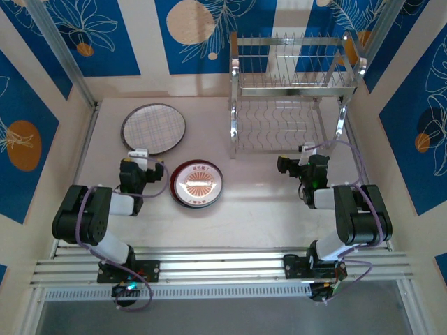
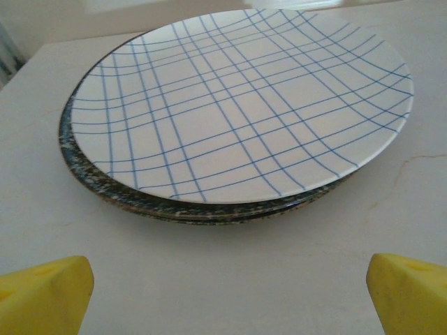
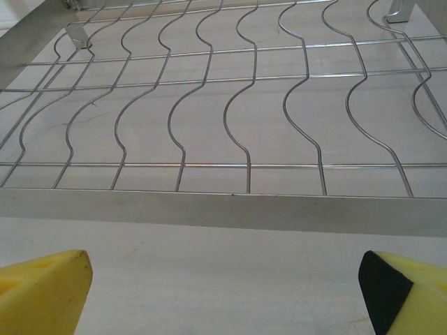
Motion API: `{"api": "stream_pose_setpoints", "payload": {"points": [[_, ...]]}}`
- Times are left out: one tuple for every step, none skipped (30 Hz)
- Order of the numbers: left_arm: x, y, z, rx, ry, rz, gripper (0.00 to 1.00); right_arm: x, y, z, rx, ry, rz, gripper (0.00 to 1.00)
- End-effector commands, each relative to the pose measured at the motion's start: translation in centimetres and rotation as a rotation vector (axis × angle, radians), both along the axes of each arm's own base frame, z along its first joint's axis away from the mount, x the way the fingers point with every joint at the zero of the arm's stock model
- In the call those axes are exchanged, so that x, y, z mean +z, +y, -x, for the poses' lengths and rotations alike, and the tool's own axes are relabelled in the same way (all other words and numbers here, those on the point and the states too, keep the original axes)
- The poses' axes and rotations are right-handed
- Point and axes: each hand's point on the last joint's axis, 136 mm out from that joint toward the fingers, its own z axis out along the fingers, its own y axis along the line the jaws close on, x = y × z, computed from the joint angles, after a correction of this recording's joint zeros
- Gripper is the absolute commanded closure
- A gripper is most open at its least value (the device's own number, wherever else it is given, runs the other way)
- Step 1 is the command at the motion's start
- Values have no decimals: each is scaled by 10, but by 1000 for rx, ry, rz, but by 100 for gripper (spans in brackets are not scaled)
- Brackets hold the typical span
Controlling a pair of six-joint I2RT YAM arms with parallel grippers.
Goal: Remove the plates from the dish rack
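At the far left of the table [image 1: 265,213] the plaid plate [image 1: 154,128] lies flat, well clear of the dish rack [image 1: 293,91]. In the left wrist view it sits on top of a speckled grey plate [image 2: 91,174], whose dark rim peeks out along the near edge. The left gripper [image 1: 143,166] is just in front of this stack and points at it. It is spread wide and grasps nothing, and its yellow pads [image 2: 42,293] sit at the bottom corners of the wrist view with bare table between them. Right of that gripper, near the middle of the table, the red sunburst plate [image 1: 197,183] rests flat on another plate, apart from the stack and from the rack. Further right, the chrome rack stands upright against the back wall, its slotted upper tier above the wavy wire lower shelf [image 3: 237,125]. In the right wrist view the pale tabletop shows through the wires of that shelf. The right gripper [image 1: 297,166] hovers low over the table just in front of the rack's lower front rail [image 3: 223,209], facing it. Its jaws are parted and carry nothing, and it does not touch the rail.
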Motion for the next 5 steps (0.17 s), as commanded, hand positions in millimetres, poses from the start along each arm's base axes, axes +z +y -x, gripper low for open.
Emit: {"api": "stream_pose_setpoints", "payload": {"points": [[6,-4,-5,-50,-6,13,0,12,1,-7,6,-43,-4,1],[7,-4,-5,-50,-10,12,0,12,1,-7,6,-44,-4,1],[8,-4,-4,-49,-16,12,0,12,1,-6,6,-43,-4,1],[8,-4,-4,-49,-18,10,0,11,0,-6,6,-42,-4,1],[8,-4,-4,-48,-18,10,0,11,1,-6,7,-42,-5,1]]}}
